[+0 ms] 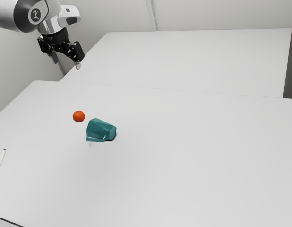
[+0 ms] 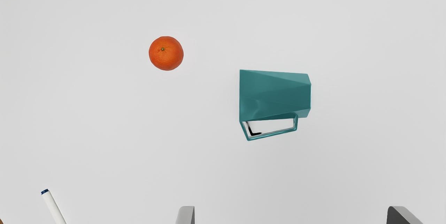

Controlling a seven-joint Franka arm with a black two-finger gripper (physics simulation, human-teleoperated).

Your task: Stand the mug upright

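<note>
Left to do: uprighting of teal faceted mug (image 2: pixel 275 95), lying on side on white table (image 1: pixel 184 179). Well apart: black two-finger gripper (image 2: pixel 291 213), open, empty.

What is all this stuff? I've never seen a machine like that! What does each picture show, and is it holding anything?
The machine is a robot arm with a black pincer at its end, a bit like a hand with two fingers. It's all pretend, drawn by a computer.

One picture is taken from beside the arm, so you see it up above the white table. The other comes from a camera on the arm's hand, looking down; the gray bits at its bottom edge are the fingertips.

On the table are a blue-green mug lying on its side, an orange near its wide end, and a white pen with blue on it.

The pincer is open and holds nothing.
</note>
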